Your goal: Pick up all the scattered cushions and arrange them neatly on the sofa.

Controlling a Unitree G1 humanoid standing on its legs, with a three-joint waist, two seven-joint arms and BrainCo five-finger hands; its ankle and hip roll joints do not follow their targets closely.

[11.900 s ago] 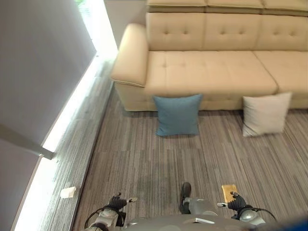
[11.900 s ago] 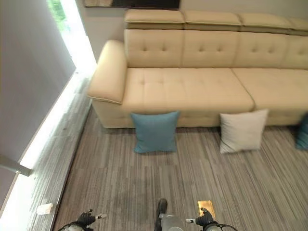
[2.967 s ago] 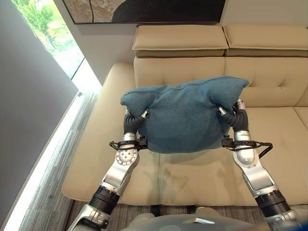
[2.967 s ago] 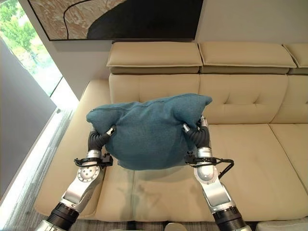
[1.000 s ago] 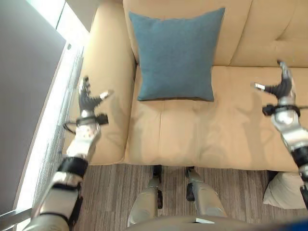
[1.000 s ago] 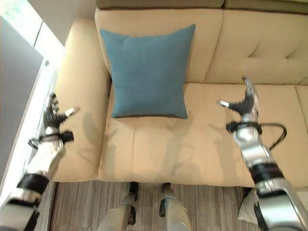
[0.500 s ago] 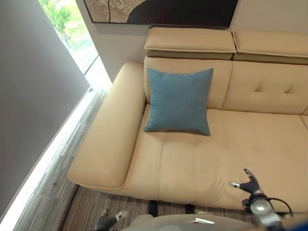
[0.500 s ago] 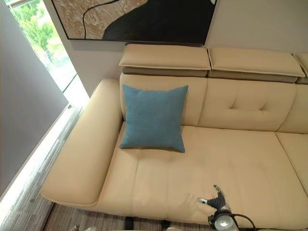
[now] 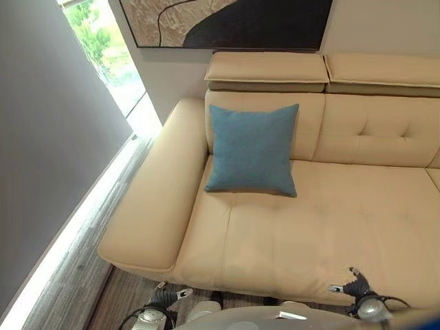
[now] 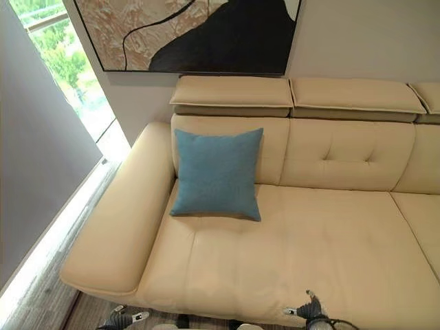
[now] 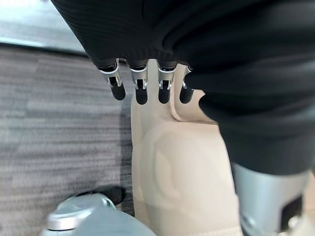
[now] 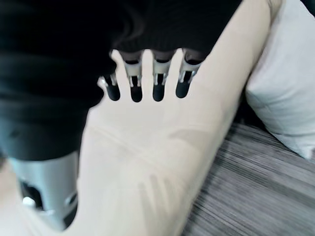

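Cushion (image 9: 251, 149) on sofa (image 9: 330, 227) (upright)

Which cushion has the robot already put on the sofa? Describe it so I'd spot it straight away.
Find the long cream sofa under the dark wall painting. At its window end, beside the armrest, a square blue cushion leans upright against the backrest, the one blue thing on the cream seats.

I'm looking at a living rm in a home, or maybe a lounge: big beige tufted sofa (image 10: 289, 227) w/ headrests, abstract framed artwork (image 10: 192, 34) on wall above it, striped grey carpet (image 12: 256, 196), floor-level window (image 9: 103, 51) w/ greenery outside.
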